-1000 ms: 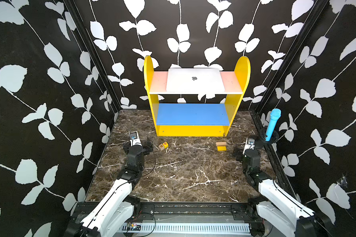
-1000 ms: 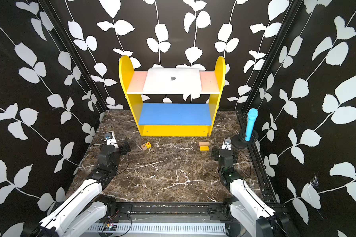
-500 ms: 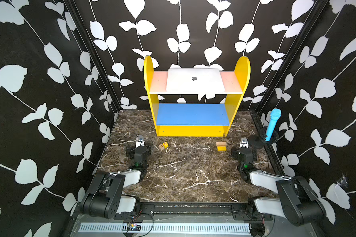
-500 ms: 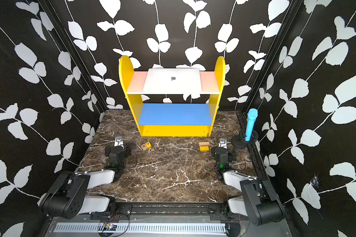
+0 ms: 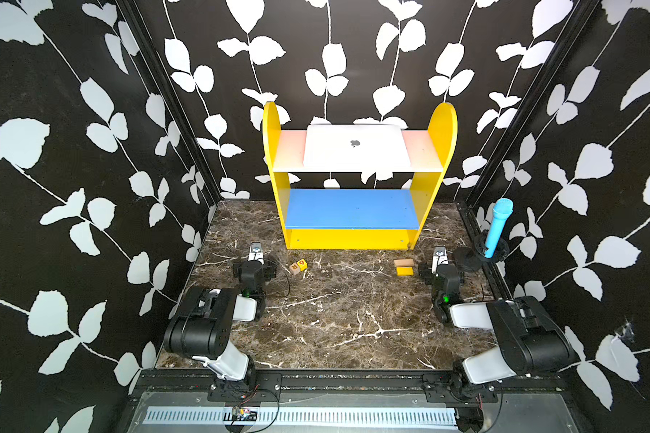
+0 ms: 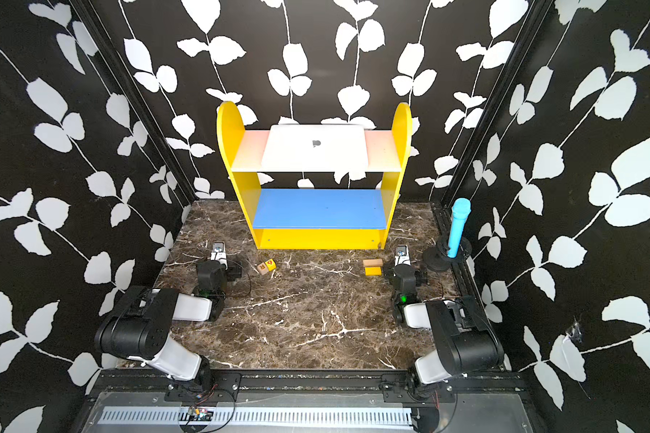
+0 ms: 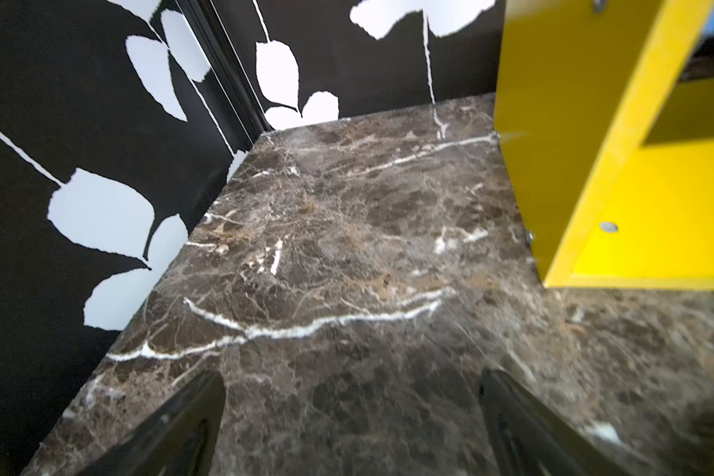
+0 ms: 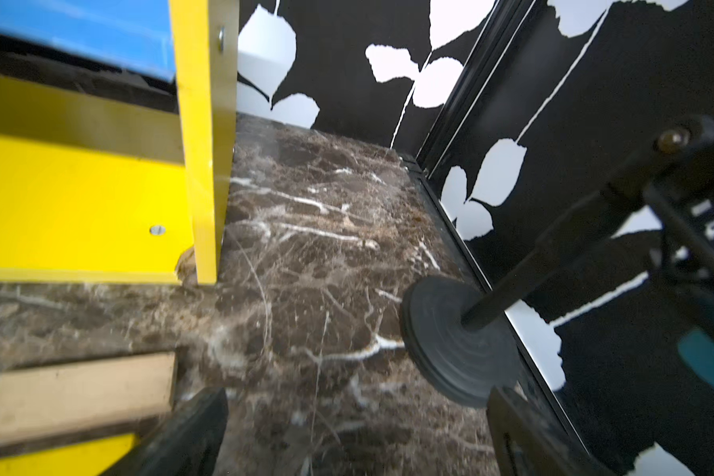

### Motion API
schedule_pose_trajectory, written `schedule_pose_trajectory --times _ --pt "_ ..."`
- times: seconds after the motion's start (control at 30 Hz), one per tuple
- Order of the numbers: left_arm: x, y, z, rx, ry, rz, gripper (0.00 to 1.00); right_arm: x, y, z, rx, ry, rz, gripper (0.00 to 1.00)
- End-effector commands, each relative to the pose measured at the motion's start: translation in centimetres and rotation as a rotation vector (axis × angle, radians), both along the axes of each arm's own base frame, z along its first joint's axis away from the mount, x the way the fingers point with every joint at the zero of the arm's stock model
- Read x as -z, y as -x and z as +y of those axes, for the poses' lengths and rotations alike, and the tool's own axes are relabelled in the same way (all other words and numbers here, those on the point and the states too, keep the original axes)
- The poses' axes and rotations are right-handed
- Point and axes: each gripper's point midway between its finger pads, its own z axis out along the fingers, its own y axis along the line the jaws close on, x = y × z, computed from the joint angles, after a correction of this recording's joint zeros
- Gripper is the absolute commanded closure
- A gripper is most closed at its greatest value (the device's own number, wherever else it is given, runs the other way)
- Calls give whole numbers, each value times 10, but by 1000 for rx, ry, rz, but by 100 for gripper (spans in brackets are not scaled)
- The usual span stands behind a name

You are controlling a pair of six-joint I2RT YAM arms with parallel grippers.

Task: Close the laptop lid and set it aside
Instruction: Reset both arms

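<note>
Laptop [image 5: 355, 148] lies flat on the top board of the yellow shelf unit [image 5: 443, 127], upper centre of frame in both top views. The laptop lid [image 6: 316, 153] is fully down on the base, dark apple logo facing up. The blue lower board [image 5: 353, 208] beneath it carries nothing. Both arms are folded low over the marble tabletop [image 5: 334, 318], well apart from the laptop. Left claw [image 5: 255, 262] sits left of centre, in front of the shelf unit's left foot. It is released, and in the left wrist view its fingers [image 7: 182, 428] stand wide with only bare marble between them. Right claw [image 5: 439, 264] sits right of centre, likewise released and gripping nothing. A letter cube [image 5: 298, 266] lies on the tabletop just right of the left claw. A wooden block [image 5: 404, 262] touching a yellow block [image 5: 405, 270] lies just left of the right claw. At the right edge, a black round stand base [image 5: 466, 260] — near the right claw — holds a blue microphone [image 5: 498, 228], slightly tilted.
</note>
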Motion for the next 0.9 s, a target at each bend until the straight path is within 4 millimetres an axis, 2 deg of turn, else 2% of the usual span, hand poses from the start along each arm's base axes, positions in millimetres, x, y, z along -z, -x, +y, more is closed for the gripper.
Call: schedule_pose_trajectory --times 0.0,0.03,0.1,0.73,0.87 --pt "-4 -3 -1 15 36 -1 1 4 -10 -15 16 -117 4 0" --pt "-3 -3 -1 17 36 4 2 3 -11 -18 22 -122 -39 1" --pt "-4 -3 -1 19 36 -1 2 7 -6 -18 37 -115 3 1" --pt "-4 -4 -1 18 31 -7 1 8 -10 -17 22 -123 9 1" --pt "-4 -4 -1 18 31 -9 2 8 -11 -7 -43 -125 14 1"
